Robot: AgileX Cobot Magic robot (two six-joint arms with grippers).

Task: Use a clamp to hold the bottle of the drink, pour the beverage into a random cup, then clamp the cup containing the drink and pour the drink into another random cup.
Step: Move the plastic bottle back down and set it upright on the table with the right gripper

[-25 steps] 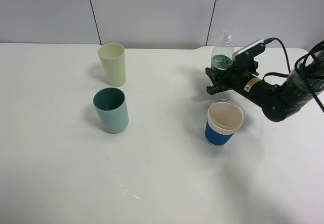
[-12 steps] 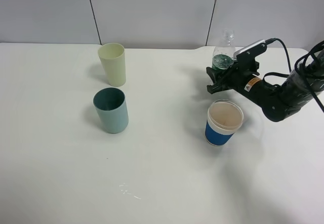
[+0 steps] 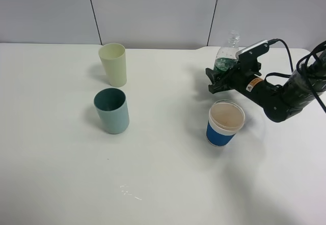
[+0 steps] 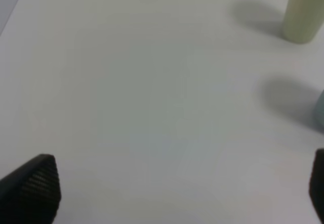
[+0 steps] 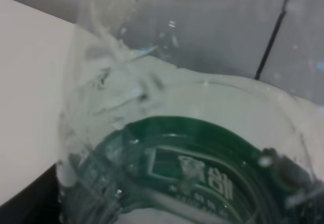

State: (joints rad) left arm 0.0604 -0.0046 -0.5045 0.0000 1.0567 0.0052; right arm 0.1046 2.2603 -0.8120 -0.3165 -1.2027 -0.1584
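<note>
The bottle (image 3: 224, 61), clear with a dark green label, stands at the back right and leans a little toward the wall. My right gripper (image 3: 211, 81) is right up against its near side. The bottle (image 5: 192, 168) fills the right wrist view, so the fingers are hidden there, and I cannot tell whether the jaws grip it. The teal cup (image 3: 112, 112) stands left of centre, with the pale yellow-green cup (image 3: 113, 64) just behind it. My left gripper (image 4: 182, 193) hangs open over bare table; the yellow-green cup (image 4: 304, 11) shows in a corner of the left wrist view.
A blue cup with a white rim (image 3: 224, 123) stands just in front of the right gripper, under its forearm. The grey wall panels run close behind the bottle. The left arm is outside the exterior high view.
The bottle's open neck has shifted to the right, so the bottle leans more. The right gripper has hardly moved. The cups have stayed in place.
</note>
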